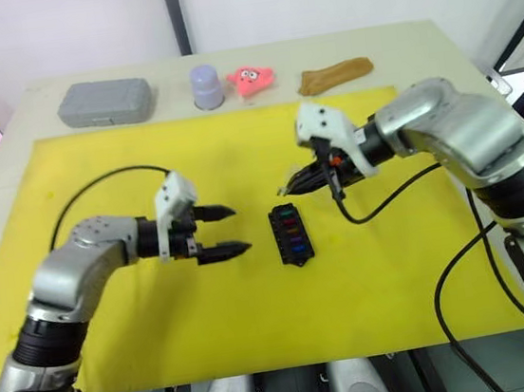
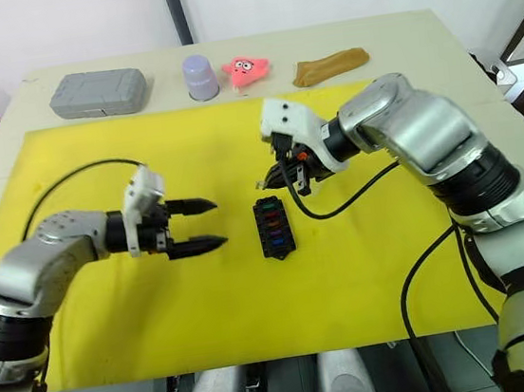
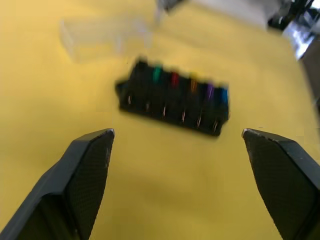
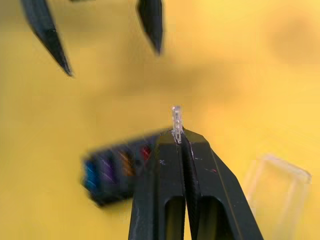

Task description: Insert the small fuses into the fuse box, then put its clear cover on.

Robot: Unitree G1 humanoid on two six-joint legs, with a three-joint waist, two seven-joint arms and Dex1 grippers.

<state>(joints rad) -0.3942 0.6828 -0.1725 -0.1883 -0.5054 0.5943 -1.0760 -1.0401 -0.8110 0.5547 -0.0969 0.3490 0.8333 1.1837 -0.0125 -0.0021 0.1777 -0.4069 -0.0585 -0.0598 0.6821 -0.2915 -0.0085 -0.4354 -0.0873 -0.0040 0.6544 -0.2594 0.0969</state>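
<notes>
Right gripper: while its arm bends in from the right, the right gripper (image 4: 178, 137) pinches a tiny clear fuse (image 4: 176, 119) (tip poking out), poised just beyond the fuse box's far end.
Left gripper: the left gripper (image 1: 220, 231), fingers wide apart, points level toward the box.
Fuse box: the fuse box (image 1: 292, 234) lies mid-mat, long axis running away from the robot, coloured fuses (image 3: 189, 84) seated in a row.
Clear cover: the clear cover (image 4: 276, 191) rests on the yellow mat (image 1: 95, 159), near the box.

A pale tabletop (image 1: 396, 41) carries a yellow mat (image 1: 258, 321), grey case (image 1: 105, 102), lavender cup (image 1: 206, 86), pink toy (image 1: 251, 79) and brown cloth (image 1: 334, 75).
</notes>
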